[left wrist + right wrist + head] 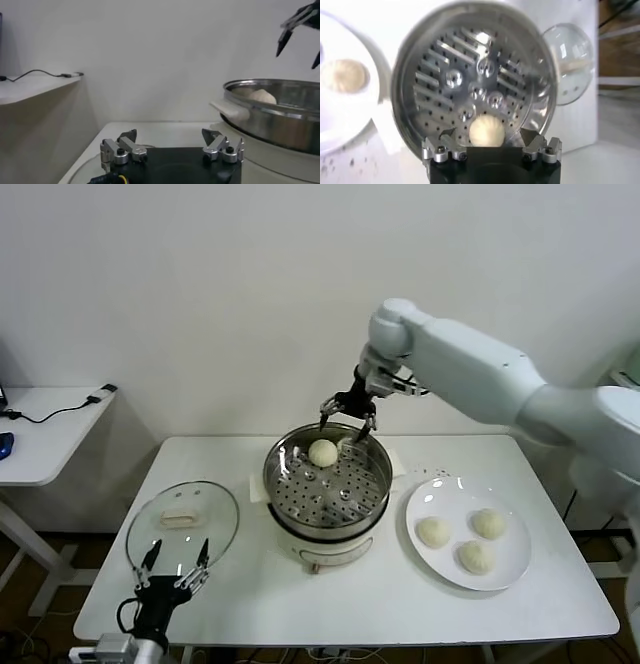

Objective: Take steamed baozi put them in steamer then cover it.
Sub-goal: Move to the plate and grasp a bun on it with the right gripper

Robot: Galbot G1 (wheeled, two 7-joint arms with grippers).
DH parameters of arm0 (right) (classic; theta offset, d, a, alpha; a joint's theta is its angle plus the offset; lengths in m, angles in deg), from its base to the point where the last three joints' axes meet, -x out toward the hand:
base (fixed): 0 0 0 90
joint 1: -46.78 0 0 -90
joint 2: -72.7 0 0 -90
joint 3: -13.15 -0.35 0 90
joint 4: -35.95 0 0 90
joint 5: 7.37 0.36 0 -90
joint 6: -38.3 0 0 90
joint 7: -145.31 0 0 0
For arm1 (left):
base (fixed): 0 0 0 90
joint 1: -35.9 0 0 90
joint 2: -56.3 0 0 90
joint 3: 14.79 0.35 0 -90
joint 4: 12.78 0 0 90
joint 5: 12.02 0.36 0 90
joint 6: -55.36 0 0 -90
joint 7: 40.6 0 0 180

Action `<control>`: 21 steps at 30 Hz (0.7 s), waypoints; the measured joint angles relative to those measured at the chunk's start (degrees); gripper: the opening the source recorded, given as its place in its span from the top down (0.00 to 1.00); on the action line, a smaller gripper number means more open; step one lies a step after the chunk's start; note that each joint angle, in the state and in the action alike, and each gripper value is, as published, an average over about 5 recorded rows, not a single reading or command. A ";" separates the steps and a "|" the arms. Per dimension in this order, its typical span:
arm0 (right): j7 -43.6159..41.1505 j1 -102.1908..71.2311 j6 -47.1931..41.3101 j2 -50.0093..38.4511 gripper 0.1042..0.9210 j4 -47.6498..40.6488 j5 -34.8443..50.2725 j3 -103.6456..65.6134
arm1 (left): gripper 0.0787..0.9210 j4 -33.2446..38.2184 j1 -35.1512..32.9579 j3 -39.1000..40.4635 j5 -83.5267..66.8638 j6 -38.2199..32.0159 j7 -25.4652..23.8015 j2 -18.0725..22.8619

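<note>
On the white counter the steamer stands at the middle, a shiny steel pot with a perforated tray on a white base. One baozi lies on the tray at the far side, free of any grip. The right pincer hangs just above the far rim of the steamer, over that bun, its jaws spread and holding nothing; in the right wrist view the two fingertips stand apart on either side of the bun below. To the robot's right of the steamer sits a white plate with three more buns on it, close together but apart from one another. On the other side of the steamer the cover, a clear glass lid with a white handle, lies flat on the counter, near the steamer but not touching it. The left pincer hovers at the near edge of the cover, released, its jaws wide and empty. A second white table with a cable stands off to the robot's left.
</note>
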State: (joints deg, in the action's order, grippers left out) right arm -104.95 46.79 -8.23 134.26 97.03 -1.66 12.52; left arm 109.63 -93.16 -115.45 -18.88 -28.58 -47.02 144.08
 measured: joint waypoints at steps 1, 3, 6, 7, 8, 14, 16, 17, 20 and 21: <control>-0.13 0.12 -1.65 -1.60 0.12 1.42 0.67 -0.06 | 0.12 0.07 0.02 0.10 -0.01 0.08 -0.06 -0.10; -0.79 0.20 -5.91 -4.73 0.12 4.20 1.35 -0.49 | 0.12 0.22 0.04 0.31 -0.05 0.21 -0.17 -0.29; -2.60 0.02 -14.68 -9.18 0.12 8.11 1.52 -1.54 | 0.12 0.51 -0.02 0.63 -0.12 0.32 -0.28 -0.58; -3.30 -0.12 -18.18 -10.60 0.12 9.34 1.44 -1.90 | 0.12 0.62 -0.06 0.74 -0.16 0.34 -0.32 -0.68; -3.98 -0.30 -21.78 -11.94 0.12 10.50 1.32 -2.24 | 0.12 0.74 -0.10 0.83 -0.19 0.38 -0.35 -0.76; -6.83 -2.59 -43.49 -19.51 0.12 16.87 -0.20 -4.50 | 0.12 1.58 -0.58 1.17 -0.39 0.71 -0.60 -0.89; -7.34 -4.03 -49.13 -21.68 0.12 18.70 -0.93 -5.55 | 0.12 1.75 -0.82 1.18 -0.41 0.73 -0.62 -0.89; -7.50 -4.94 -51.55 -22.64 0.12 19.50 -1.36 -6.21 | 0.12 1.78 -0.95 1.17 -0.41 0.74 -0.62 -0.90; -7.71 -8.30 -57.48 -24.84 0.12 21.33 -2.72 -8.65 | 0.12 1.76 -1.29 1.13 -0.41 0.72 -0.62 -0.98; -7.68 -9.61 -59.10 -25.38 0.12 21.77 -3.19 -9.59 | 0.12 1.71 -1.37 1.13 -0.39 0.70 -0.62 -1.00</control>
State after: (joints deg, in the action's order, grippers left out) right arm -112.63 37.18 -67.34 108.88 118.81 -4.85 2.93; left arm 111.35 -94.53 -114.32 -19.28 -27.89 -47.64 143.07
